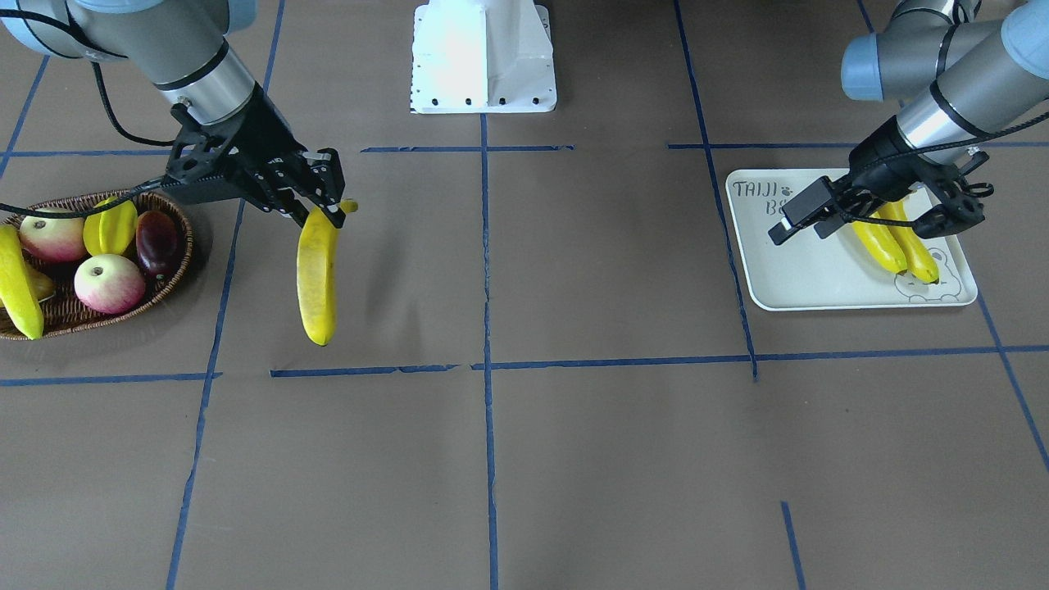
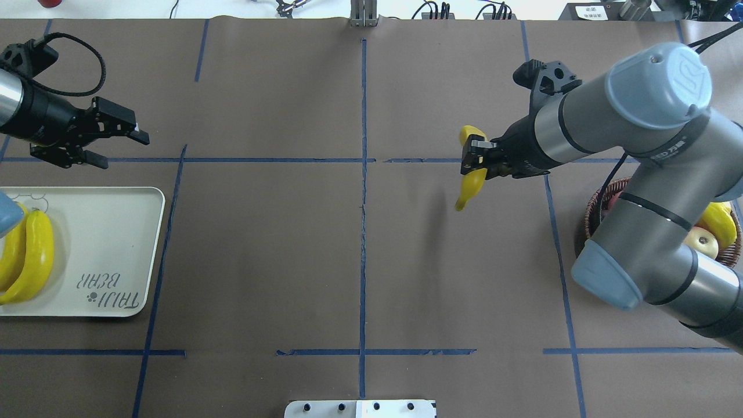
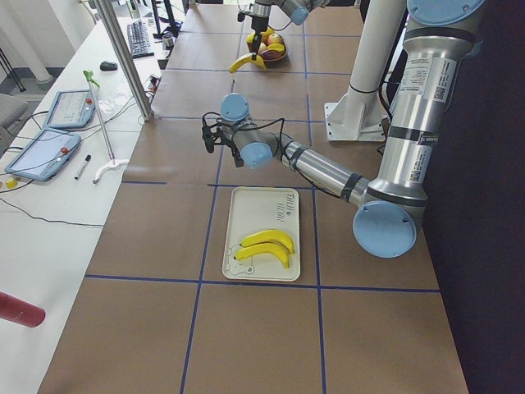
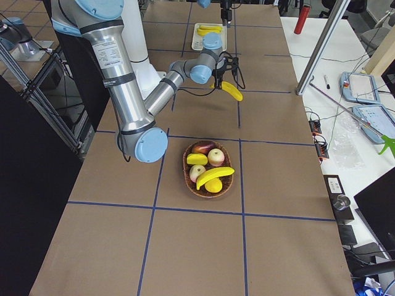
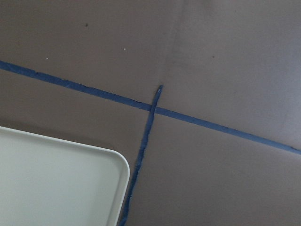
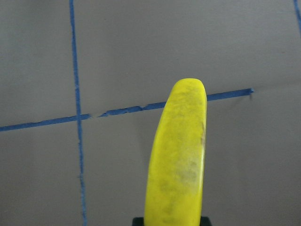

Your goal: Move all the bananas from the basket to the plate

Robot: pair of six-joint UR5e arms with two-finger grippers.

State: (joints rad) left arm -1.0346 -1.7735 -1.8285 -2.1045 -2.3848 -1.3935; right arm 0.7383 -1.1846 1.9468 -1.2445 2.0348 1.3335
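Carrying slowly advised: right gripper pinches banana by one end, swing likely; left gripper spread empty near plate.

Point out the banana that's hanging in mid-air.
The banana in the right tool, hanging over bare table. The plate holds two bananas; the basket holds one more.

Overhead, front share plate, wrists seemingly close

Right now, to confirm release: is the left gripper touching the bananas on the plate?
Apart. The overhead view shows the left gripper open, just past the plate, clear of both bananas.
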